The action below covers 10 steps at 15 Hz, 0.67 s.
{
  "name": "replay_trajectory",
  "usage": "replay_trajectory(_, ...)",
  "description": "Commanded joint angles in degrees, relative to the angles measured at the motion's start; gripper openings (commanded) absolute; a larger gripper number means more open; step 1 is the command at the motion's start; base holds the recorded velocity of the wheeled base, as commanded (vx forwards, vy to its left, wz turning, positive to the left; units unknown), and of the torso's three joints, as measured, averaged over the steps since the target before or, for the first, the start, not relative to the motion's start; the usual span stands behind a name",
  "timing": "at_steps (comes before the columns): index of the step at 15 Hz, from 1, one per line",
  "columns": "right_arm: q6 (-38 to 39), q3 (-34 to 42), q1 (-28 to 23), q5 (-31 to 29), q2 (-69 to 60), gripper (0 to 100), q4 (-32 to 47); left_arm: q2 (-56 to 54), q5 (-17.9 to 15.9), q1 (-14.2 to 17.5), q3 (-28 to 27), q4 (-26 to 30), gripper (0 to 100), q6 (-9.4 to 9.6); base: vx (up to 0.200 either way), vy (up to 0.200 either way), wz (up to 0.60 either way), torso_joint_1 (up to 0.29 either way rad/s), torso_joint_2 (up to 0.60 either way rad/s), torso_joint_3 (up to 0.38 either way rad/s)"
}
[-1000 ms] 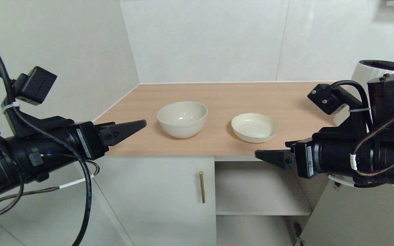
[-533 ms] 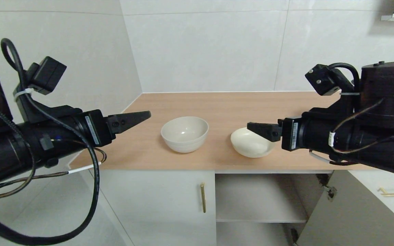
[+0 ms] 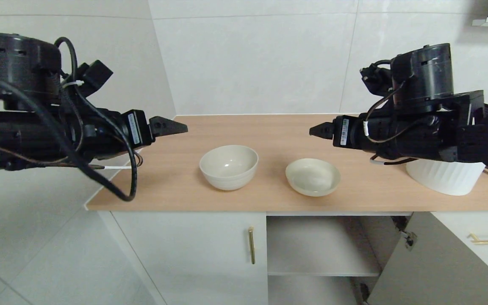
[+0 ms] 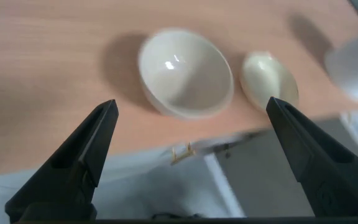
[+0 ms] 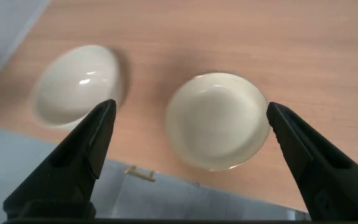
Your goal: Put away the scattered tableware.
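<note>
Flanking bowl and dish, left hand, right hand bear barcode stickers.

Dish blurred, white tub half hidden

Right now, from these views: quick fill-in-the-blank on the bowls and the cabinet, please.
1. The deep bowl and the shallow dish both stand on the wooden ____.
2. The shallow dish lies on the deep bowl's ____ side, by the robot's own sides.
3. Both are ____ inside.
4. The cabinet door with the gold handle is ____, while the compartment beside it is open.
Missing words: countertop; right; empty; closed.
</note>
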Motion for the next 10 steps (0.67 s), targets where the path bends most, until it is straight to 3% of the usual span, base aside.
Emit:
replay_trajectory(1, 0.12, -0.61, -1.3, -0.19, 2.94, 100, 0.02, 9.22, 1.26, 1.0, -9.51, 6.37, 100, -2.17, 0.0, 0.0, 0.0, 0.0, 0.0, 0.0)
replay_trajectory(3, 0.12, -0.34, -1.39, -1.86, 4.35, 100, 0.9, 17.57, 7.24, 0.92, -19.26, 14.28, 100, -2.17, 0.0, 0.0, 0.0, 0.0, 0.0, 0.0)
replay_trajectory(4, 0.12, -0.52, -1.57, -2.91, 4.87, 100, 1.96, 19.5, 9.08, 0.04, -19.79, 14.54, 100, -2.17, 0.0, 0.0, 0.0, 0.0, 0.0, 0.0)
replay_trajectory(7, 0.21, -0.34, -1.83, -3.62, 5.93, 100, 2.13, 25.92, 10.4, -2.25, -21.55, 11.91, 100, -2.17, 0.0, 0.0, 0.0, 0.0, 0.0, 0.0)
replay_trajectory(10, 0.38, -0.17, -1.83, -3.71, 5.84, 100, 2.13, 32.42, 18.58, -4.8, -27.97, 11.56, 100, -2.17, 0.0, 0.0, 0.0, 0.0, 0.0, 0.0)
